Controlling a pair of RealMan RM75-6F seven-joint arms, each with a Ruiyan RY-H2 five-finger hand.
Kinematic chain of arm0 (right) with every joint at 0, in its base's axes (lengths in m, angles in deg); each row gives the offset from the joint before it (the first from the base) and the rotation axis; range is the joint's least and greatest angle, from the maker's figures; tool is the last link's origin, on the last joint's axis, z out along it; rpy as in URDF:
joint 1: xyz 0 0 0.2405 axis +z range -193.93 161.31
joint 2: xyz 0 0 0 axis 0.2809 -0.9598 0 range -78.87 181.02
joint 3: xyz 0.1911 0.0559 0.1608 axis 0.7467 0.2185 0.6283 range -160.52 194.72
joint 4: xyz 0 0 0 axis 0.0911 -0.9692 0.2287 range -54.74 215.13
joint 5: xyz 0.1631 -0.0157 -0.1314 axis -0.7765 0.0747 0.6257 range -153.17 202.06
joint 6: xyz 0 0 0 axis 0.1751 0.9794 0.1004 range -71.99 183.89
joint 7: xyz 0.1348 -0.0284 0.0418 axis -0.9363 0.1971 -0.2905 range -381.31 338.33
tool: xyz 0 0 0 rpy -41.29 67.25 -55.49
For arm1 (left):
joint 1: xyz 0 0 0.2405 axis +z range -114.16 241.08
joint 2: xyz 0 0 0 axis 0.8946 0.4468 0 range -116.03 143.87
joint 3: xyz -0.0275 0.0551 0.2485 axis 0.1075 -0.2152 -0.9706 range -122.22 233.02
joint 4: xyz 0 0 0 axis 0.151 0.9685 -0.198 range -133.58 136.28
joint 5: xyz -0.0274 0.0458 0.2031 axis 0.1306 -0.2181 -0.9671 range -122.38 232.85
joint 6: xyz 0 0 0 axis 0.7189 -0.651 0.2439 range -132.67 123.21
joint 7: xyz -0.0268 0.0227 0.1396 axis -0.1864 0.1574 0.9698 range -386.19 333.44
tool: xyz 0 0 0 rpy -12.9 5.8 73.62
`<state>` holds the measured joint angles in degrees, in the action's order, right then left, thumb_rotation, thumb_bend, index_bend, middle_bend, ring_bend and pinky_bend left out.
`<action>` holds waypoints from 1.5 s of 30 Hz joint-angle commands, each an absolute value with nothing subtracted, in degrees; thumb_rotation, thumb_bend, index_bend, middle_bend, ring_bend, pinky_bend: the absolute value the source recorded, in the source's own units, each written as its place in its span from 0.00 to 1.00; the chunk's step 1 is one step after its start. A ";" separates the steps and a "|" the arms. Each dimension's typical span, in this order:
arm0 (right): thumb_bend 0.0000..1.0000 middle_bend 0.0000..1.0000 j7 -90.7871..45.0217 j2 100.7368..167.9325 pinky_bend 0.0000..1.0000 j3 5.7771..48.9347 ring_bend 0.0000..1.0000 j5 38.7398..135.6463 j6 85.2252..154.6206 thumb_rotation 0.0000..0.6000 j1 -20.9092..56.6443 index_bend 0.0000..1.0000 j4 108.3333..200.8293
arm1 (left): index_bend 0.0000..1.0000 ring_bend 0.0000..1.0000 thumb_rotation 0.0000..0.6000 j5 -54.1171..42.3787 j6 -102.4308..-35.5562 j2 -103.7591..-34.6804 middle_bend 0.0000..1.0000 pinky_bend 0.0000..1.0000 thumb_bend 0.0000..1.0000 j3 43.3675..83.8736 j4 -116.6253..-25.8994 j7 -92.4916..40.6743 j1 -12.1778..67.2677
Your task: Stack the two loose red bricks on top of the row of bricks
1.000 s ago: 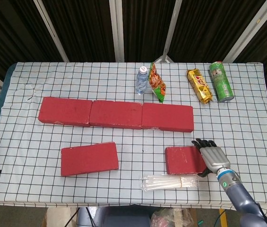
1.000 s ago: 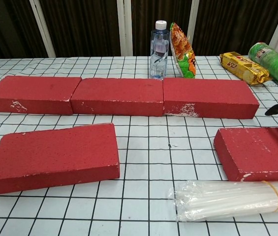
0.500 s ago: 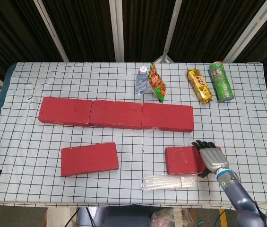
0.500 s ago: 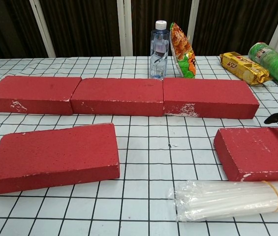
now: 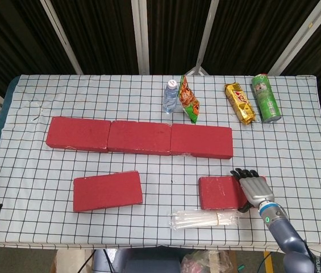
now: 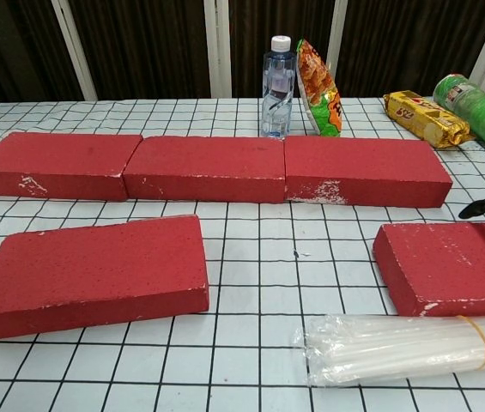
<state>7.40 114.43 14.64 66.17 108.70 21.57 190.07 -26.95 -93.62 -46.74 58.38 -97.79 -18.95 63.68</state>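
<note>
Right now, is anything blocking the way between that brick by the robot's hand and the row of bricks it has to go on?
Nothing visible does. The right hand is already at the loose brick, and only bare checkered cloth lies between it and the row of bricks. The bundle of straws lies on the near side.

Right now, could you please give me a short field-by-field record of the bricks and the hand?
row of bricks: three end to end, nothing stacked on top
left loose brick: flat, untouched
right loose brick: flat, beside bundle of straws
right hand: over that brick's right end, grip unclear
left hand: partly in view at the far left edge
</note>
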 commanded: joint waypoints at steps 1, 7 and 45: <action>0.13 0.00 7.30 114.56 0.00 14.58 0.00 66.28 108.63 1.00 21.70 0.03 189.92 | 0.07 0.00 1.00 -26.88 -93.64 -46.78 0.02 0.00 0.00 58.41 -97.83 -18.87 63.68; 0.13 0.10 6.72 114.99 0.00 14.57 0.00 68.30 109.32 1.00 21.53 0.12 189.44 | 0.07 0.00 1.00 -26.77 -93.69 -46.86 0.02 0.00 0.00 58.48 -97.88 -18.70 63.66; 0.13 0.28 21.92 107.02 0.00 26.60 0.03 23.73 105.14 1.00 55.89 0.34 196.36 | 0.07 0.00 1.00 -24.02 -90.93 -46.85 0.02 0.00 0.00 59.45 -97.50 -19.17 62.18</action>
<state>18.66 104.78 24.67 33.18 106.47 48.11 199.13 -24.09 -91.00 -46.87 59.39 -97.53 -19.11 62.23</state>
